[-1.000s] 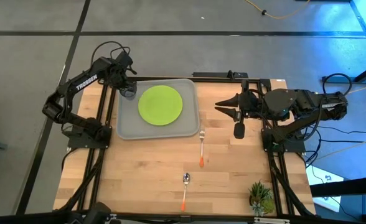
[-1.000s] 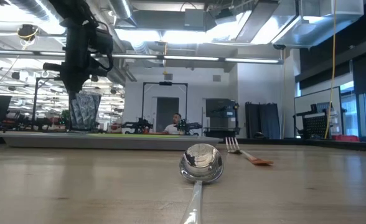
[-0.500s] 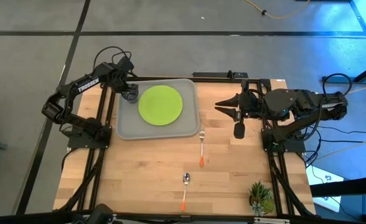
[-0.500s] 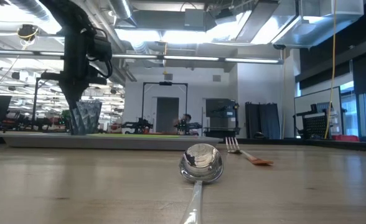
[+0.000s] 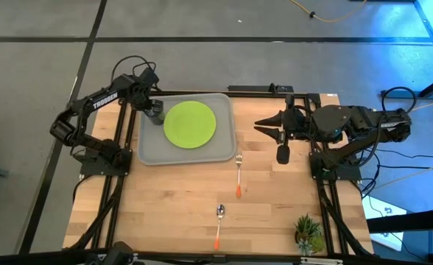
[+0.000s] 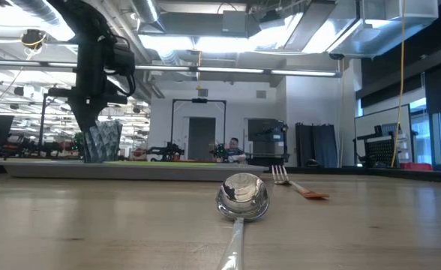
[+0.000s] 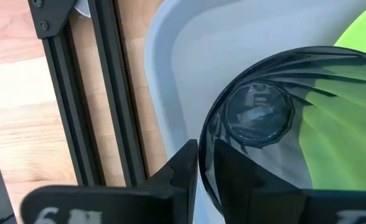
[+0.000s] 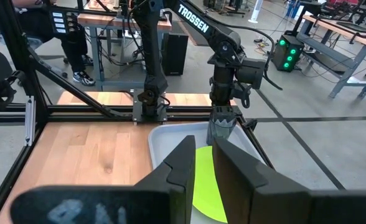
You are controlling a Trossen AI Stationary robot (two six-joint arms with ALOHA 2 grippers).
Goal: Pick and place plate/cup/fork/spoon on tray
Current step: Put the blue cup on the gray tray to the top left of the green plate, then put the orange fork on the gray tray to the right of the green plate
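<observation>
High view: left gripper (image 5: pixel 152 110) sits over the far-left corner of the tray (image 5: pixel 152 151), fingers just opening around the rim of the cup (image 5: pixel 155 113). Left wrist view confirms it: one dark finger (image 7: pixel 184 163) outside the cup (image 7: pixel 264 124) wall, the other inside, no longer clamped on the wall. Cup is upright; in the low view the cup (image 6: pixel 100 141) base is down at tray level, but contact with the tray floor cannot be told. Cup is just beside the plate (image 5: pixel 190 124), at its left edge, and looks slightly over it in the wrist view.

Plate lies flat in the middle of the tray, lime green, nothing on it. Tray rests on the wooden surface (image 5: pixel 172 206) toward its far left.

Fork (image 5: pixel 238 175) lies on the surface just off the tray's near-right corner, tines toward the tray, orange handle pointing away. Spoon (image 5: pixel 219 224) lies farther toward the near edge, well apart from the tray, bowl toward the fork; in the low view the spoon (image 6: pixel 242 199) is closest to the camera, with the fork (image 6: pixel 295 182) behind it.

Right gripper (image 5: pixel 261 124) waits at the right side of the surface, pointing toward the tray, fingers nearly together, holding nothing. Small plant (image 5: pixel 307 233) at the near-right corner.
</observation>
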